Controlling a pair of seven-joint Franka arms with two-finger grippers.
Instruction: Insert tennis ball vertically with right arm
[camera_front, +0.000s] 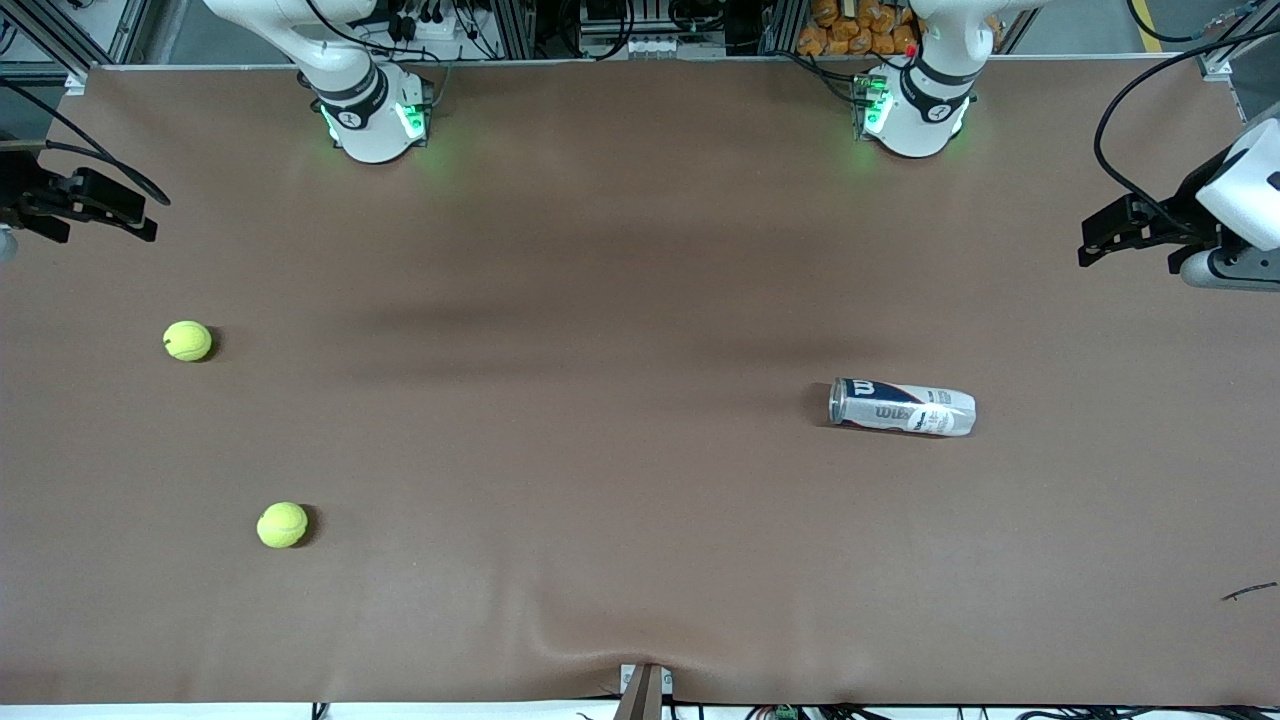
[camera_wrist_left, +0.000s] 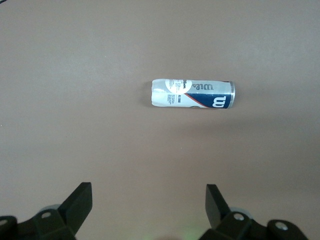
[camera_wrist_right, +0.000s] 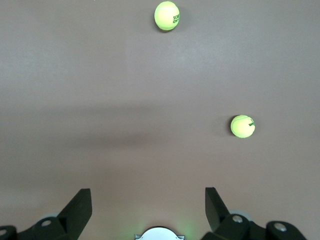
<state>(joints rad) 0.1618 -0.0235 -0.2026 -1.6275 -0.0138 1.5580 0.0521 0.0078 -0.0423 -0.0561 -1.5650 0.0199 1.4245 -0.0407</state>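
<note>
Front view, two tennis balls (camera_front: 187, 340) (camera_front: 282, 525), one can (camera_front: 902, 407) (lying)

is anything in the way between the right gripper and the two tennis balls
Nothing visible. The open right gripper hangs over bare table, with one tennis ball and the other tennis ball lying apart, uncovered.

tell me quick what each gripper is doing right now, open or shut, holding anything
Left gripper: open, holding nothing, up over the table's left-arm end.
Right gripper: open, holding nothing, up over the table's right-arm end.

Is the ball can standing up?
No, the can lies on its side on the brown table, toward the left arm's end.
</note>
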